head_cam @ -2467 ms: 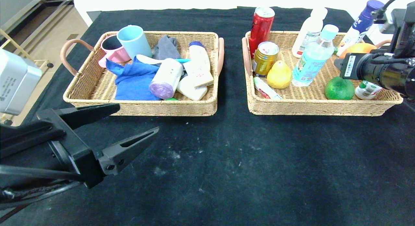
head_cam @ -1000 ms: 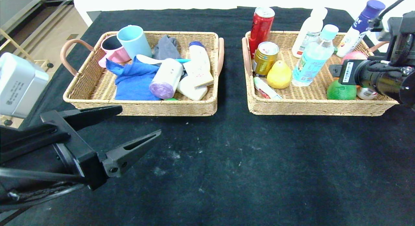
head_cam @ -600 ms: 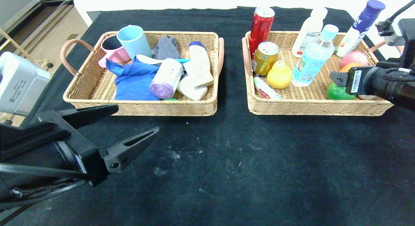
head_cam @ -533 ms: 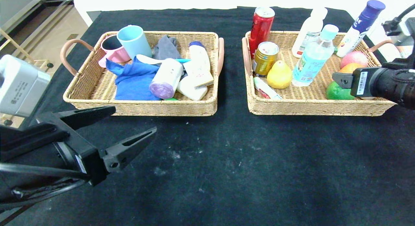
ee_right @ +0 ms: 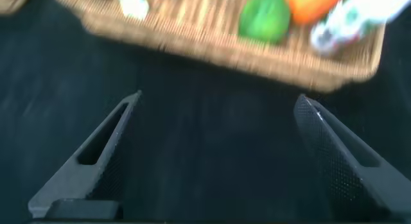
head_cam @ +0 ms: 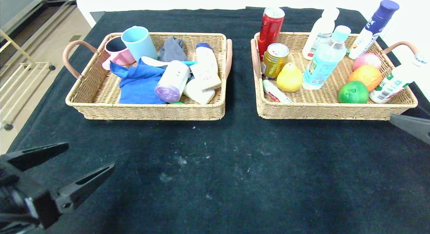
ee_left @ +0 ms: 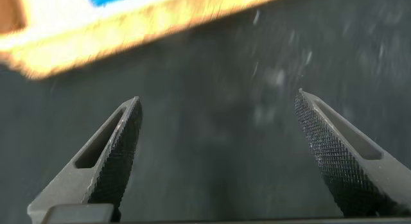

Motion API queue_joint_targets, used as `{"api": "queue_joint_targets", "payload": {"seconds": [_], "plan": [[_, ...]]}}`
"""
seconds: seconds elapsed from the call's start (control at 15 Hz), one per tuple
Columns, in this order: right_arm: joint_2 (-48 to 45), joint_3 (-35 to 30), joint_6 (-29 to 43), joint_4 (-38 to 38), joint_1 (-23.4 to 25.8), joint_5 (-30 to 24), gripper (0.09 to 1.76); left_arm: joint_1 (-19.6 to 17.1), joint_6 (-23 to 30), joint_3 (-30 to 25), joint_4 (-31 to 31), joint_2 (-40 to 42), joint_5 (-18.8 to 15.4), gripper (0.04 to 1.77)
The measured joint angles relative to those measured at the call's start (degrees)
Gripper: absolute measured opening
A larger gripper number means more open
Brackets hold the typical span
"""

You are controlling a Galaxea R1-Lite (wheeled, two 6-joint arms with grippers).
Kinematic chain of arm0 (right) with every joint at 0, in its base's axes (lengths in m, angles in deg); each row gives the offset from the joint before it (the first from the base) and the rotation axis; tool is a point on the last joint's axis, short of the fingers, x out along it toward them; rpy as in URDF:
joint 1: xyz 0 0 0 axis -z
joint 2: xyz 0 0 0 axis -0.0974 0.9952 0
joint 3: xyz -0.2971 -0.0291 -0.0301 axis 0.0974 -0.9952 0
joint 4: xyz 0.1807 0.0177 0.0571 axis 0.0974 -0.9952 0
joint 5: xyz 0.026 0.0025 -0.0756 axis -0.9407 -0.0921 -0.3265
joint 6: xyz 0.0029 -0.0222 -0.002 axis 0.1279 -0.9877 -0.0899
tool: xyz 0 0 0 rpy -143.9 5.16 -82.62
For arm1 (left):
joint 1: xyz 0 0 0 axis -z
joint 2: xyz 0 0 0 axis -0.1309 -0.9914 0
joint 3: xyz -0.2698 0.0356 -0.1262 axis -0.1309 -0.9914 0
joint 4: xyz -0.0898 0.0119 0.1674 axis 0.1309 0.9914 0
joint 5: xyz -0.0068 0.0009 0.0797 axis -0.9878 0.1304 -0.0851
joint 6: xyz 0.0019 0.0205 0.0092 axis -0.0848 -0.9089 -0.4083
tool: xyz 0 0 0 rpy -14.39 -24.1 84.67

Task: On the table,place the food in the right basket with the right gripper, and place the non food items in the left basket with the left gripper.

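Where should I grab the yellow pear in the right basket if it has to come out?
Come from above and close on the yellow pear across its wide lower body. The gold can and clear bottle crowd it, so set the fingers front to back, probably.

Head camera looks down; wrist cameras skim the table [head_cam: 235,167].

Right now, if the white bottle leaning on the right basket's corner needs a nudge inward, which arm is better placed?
Right. The right end effector, open, sits just before the right basket corner where the white bottle leans; the left end effector, open, is across the table.
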Motion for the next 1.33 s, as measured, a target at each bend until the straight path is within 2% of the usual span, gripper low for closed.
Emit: {"api": "queue_joint_targets", "payload": {"seconds": [0.2, 0.33, 0.47, 0.6, 0.73, 1.0, 1.2, 1.33], "plan": [[-11.5, -0.9, -1.5, -12.2, -0.1, -3.0, 1.70, -1.3, 0.0, 5.9, 18.0, 9.7, 0.3, 1.72], [-18.0, 1.0, -2.1, -19.2, 2.3, -3.7, 1.70, -3.2, -0.3, 12.0, 27.0, 14.8, -0.3, 1.72], [-23.2, 3.4, -2.2, -23.5, 6.7, -5.8, 1.70, -7.9, -1.7, 16.3, 31.3, 18.8, -4.1, 1.72], [-28.0, 6.1, -2.2, -31.6, 11.7, -10.0, 1.70, -12.5, -2.9, 19.7, 36.4, 22.4, -8.2, 1.72], [-32.4, 7.1, -2.1, -35.0, 15.9, -13.8, 1.70, -16.7, -3.6, 22.3, 42.0, 26.4, -11.9, 1.72], [-43.0, -1.2, -1.6, -36.3, 18.6, -15.1, 1.70, -18.6, -3.3, 21.7, 47.8, 35.2, -14.3, 1.72], [-50.4, -7.2, -0.9, -36.4, 19.0, -15.1, 1.70, -19.5, -3.3, 16.7, 48.6, 42.6, -17.1, 1.72], [-54.3, -11.3, 0.1, -33.5, 18.7, -14.8, 1.70, -19.8, -3.1, 11.5, 46.9, 47.1, -17.6, 1.72]]}}
